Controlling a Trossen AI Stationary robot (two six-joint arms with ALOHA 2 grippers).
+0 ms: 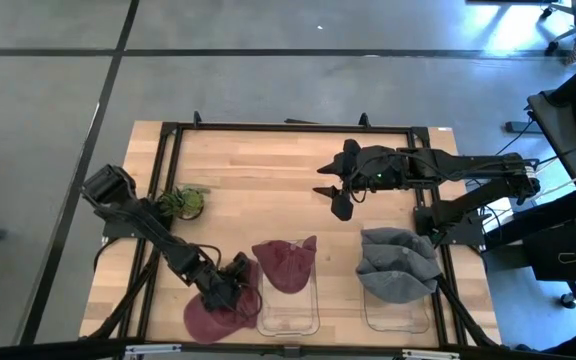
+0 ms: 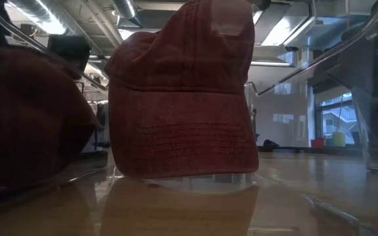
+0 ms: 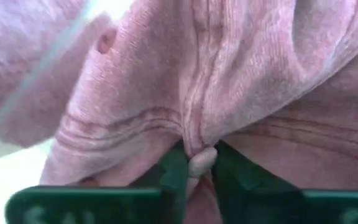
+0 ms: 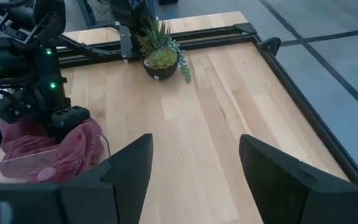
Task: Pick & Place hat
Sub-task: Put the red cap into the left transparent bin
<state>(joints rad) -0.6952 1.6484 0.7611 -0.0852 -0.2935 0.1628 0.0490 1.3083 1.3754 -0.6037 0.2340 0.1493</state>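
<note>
A maroon hat (image 1: 211, 317) lies near the table's near edge, left of centre, and shows in the low view as a dark red mass (image 2: 25, 118). My left gripper (image 1: 230, 283) is down on it, shut on its cloth (image 3: 197, 163). A second maroon hat (image 1: 286, 262) sits on a clear plastic holder (image 1: 288, 310), and it fills the middle of the low view (image 2: 182, 105). Grey hats (image 1: 398, 265) are piled on another clear holder (image 1: 398, 312) to the right. My right gripper (image 1: 334, 200) hovers open over the table's middle, touching nothing (image 4: 194, 155). My left gripper pinches a raised fold of the maroon hat's crown cloth (image 3: 194, 140) between its two fingertips (image 3: 174, 168). A small bunch of cloth bulges out between them. The fingers come slanting down from the table's left. The rest of the hat lies on the table (image 1: 206, 322).
A small potted succulent (image 1: 185, 202) stands near the left arm's base, also seen in the right wrist view (image 4: 160, 56). A black metal frame (image 1: 288, 128) borders the wooden table. Bare wood (image 1: 268, 185) lies between the plant and my right gripper.
</note>
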